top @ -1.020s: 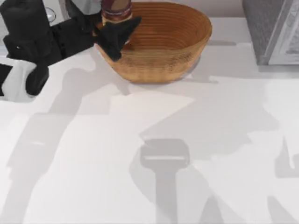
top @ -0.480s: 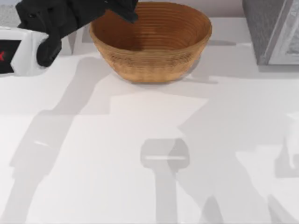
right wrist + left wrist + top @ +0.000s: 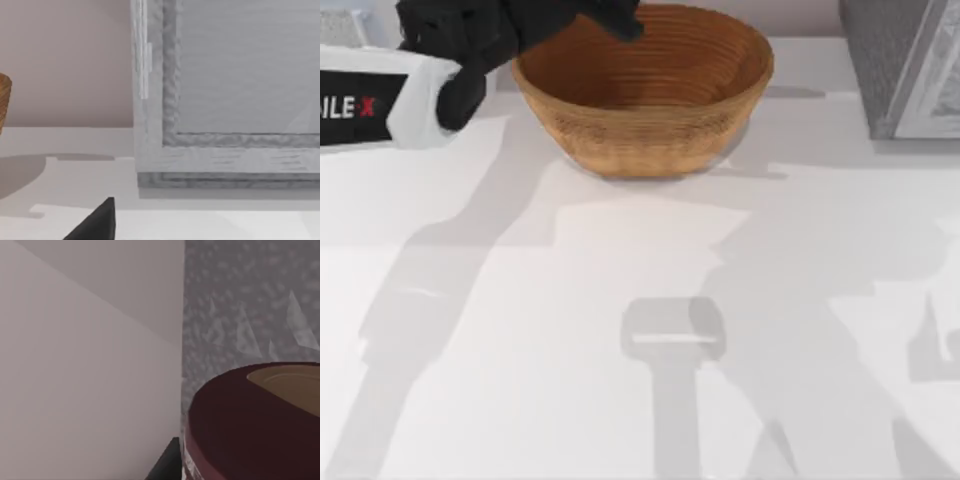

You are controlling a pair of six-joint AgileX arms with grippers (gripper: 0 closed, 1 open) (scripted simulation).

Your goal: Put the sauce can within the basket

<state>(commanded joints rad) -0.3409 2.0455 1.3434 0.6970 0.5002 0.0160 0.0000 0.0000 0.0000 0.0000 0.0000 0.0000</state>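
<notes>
**Left gripper over the basket's far-left rim, sauce can close under its wrist**

Left gripper [image 3: 610, 15] hangs at the far edge of the tabletop, toward its left side, with its dark fingers reaching over the far-left rim of the basket [image 3: 650, 140]. Whether those fingers are spread or closed I cannot tell. From above the can is hidden by the arm's black body. The left wrist camera does show the sauce can [image 3: 250, 425] very close, its dark maroon top and rim looming large, with a dark finger edge just beside it. I judge it is probably held in that gripper, but the contact itself is out of sight.

The can looks rigid and smooth-sided, a small stiff cylinder, likely moderately heavy for its size if full. A metal wall with a paper label may be slippery, so the sound hold is across the label, at mid-height, with the fingers square to the side and the can upright. It is not fragile, but dropped from high it could bounce or tip in the basket's ribbed bowl.

The basket stands near the middle of the tabletop's far edge and appears to have nothing inside yet. The right gripper [image 3: 95, 222] is out of the top view, back from and facing the grey cabinet [image 3: 905, 65] at the far-right corner.
</notes>
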